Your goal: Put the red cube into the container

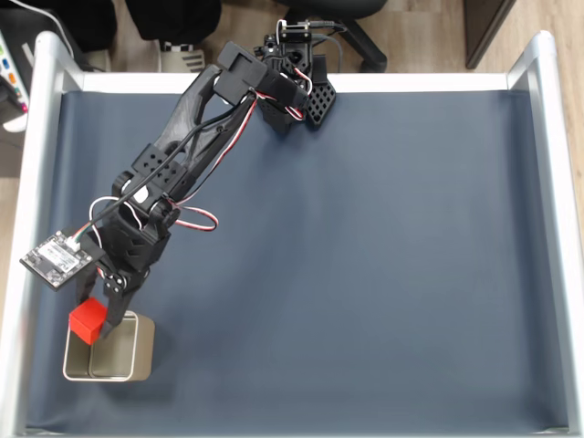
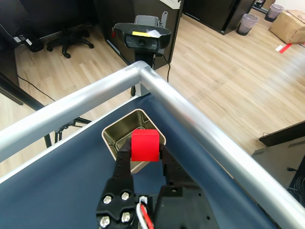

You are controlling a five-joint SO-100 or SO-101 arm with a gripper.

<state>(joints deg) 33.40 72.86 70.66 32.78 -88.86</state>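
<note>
Fixed view first: black arm [image 1: 196,123] reaches from its base at about 12 o'clock on the dark blue mat [image 1: 365,255] down toward 7 o'clock, with red and white wires looping along its links. A small circuit board [image 1: 57,258] sticks out from the wrist toward 9 o'clock. The gripper [image 1: 99,321] is clenched on the red cube [image 1: 88,320], which is pinched between its two black fingers. The cube sits over the 10 o'clock part of the container [image 1: 139,351], overlapping its rim; whether it touches the tin cannot be told from above. The tin stands on the mat near the 7 o'clock corner, close beside the silver rail [image 1: 26,219] that frames the table.

Wrist view next: the gripper [image 2: 145,151] comes in from 6 o'clock, its fingers [image 2: 125,160] pressed against both sides of the red cube [image 2: 145,145]. The cube is held upright, clear of the mat, in front of the container [image 2: 114,136], hiding the tin's 4 o'clock part. The tin's shiny inner walls show at 10 o'clock of the cube. Beyond it the silver rails meet in a corner [image 2: 140,71], and a webcam [image 2: 142,37] stands just behind that corner at 12 o'clock, over a wooden floor [image 2: 228,71].
</note>
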